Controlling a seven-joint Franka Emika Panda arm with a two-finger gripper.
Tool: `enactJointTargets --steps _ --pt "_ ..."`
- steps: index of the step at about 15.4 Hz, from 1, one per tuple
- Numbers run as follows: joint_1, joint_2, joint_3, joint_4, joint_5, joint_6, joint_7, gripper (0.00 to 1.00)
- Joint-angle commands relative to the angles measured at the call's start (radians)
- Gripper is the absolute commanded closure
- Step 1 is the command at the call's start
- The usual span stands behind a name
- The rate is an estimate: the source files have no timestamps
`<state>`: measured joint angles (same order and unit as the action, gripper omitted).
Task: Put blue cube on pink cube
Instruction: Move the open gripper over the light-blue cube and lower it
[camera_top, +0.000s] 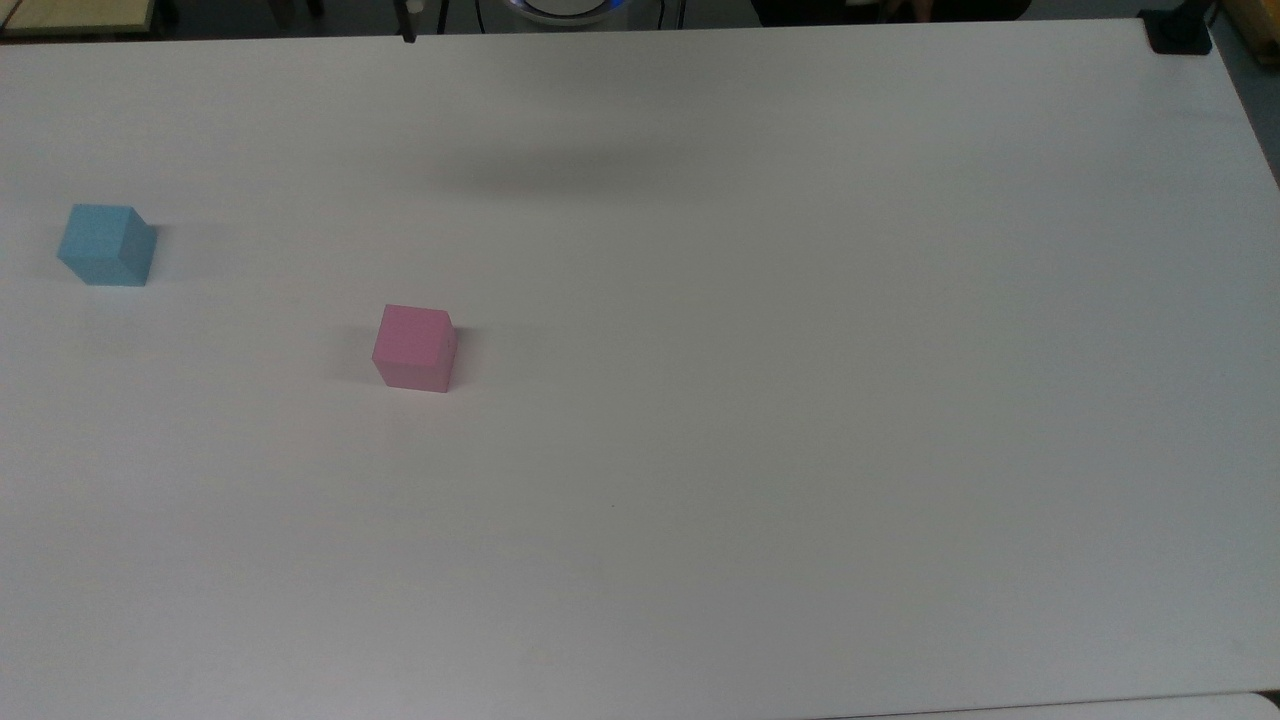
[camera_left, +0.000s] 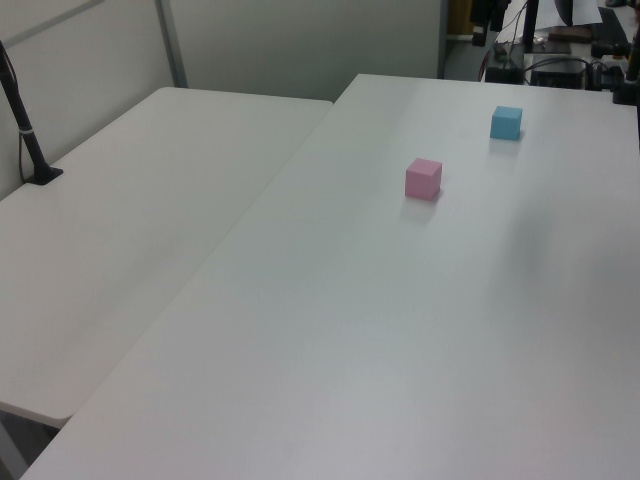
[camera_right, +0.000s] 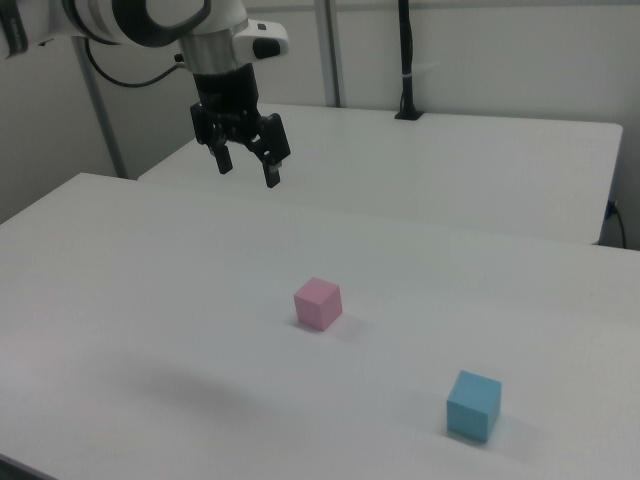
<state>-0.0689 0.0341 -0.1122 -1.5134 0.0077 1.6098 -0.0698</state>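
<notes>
Cubes apart, arm aloft.
We are seeing the gripper hanging fingers-apart above the table; blue cube sitting well apart from pink cube.

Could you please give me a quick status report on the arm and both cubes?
Gripper open, empty, high above the table. Blue cube and pink cube apart, both on the table. Nothing between them.

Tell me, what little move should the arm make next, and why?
Probably it should carry the gripper across and down toward the blue cube. In the right view the gripper hangs open and empty, high above the table, far from both cubes. The blue cube sits apart from the pink cube, with nothing on top of either, so it must be picked up first.
</notes>
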Motion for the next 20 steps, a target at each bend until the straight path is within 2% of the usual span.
enactJointTargets --steps 1,11,13,20 --pt "0.032 -0.002 0.027 -0.024 -0.078 -0.014 -0.018 0.0" --pt "0.027 -0.002 0.028 -0.025 -0.081 -0.016 -0.022 0.0" --pt "0.024 -0.002 0.028 -0.025 -0.103 -0.016 -0.025 0.0" --pt "-0.043 0.001 -0.007 -0.048 -0.138 -0.036 -0.091 0.0"
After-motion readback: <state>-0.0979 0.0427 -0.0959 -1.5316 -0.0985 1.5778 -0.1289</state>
